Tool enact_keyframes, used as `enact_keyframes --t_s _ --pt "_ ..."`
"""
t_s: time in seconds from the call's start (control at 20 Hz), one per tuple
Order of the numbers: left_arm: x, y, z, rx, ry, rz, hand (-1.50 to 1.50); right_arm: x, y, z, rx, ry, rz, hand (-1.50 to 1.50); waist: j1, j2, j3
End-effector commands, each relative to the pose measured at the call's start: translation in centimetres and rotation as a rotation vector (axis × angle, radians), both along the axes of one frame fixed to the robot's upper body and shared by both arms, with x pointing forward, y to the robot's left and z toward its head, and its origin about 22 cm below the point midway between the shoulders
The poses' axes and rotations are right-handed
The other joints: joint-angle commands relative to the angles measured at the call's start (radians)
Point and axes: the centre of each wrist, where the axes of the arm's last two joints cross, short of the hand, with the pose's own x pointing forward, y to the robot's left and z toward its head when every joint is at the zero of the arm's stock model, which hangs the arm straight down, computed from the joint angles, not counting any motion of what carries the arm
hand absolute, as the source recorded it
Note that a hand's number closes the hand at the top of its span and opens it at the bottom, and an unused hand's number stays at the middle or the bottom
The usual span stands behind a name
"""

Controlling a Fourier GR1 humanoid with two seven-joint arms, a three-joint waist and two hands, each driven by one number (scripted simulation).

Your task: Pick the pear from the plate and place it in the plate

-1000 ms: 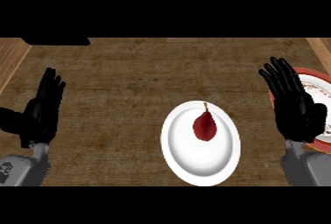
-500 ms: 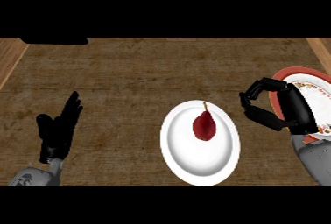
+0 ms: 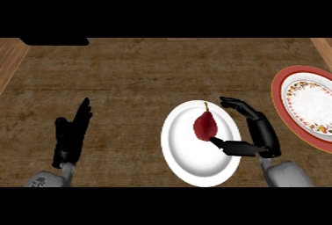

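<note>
Pear (image 3: pixel 206 125), dark red, stem pointing away from the robot: lies in the upper half of the white plate (image 3: pixel 194 163), near the counter's (image 3: pixel 156 74) middle. Right hand (image 3: pixel 261 132): over the plate's right rim, thumb and fingers spread apart in a curve beside the pear's right flank, not closed on it; thumb tip at the fruit's lower end. Red-rimmed patterned plate (image 3: pixel 277 99): far right, apart from the white one. Left hand (image 3: pixel 70 134): lower left, fingers straight, resting.
</note>
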Motion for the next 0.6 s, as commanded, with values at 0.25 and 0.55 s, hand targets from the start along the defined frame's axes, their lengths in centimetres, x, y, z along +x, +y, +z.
enact_keyframes --t_s 0.25,0.55 --pt "0.1 0.5 -0.1 0.003 0.004 -0.002 0.0 3.0 -2.0 4.3 -0.531 -0.001 0.024 -1.5 -0.001 -0.005 -0.003" --pt "0.4 0.5 0.4 0.014 0.025 0.004 0.0 4.2 0.3 9.4 -0.754 0.135 0.094 -1.5 -0.005 -0.007 -0.003"
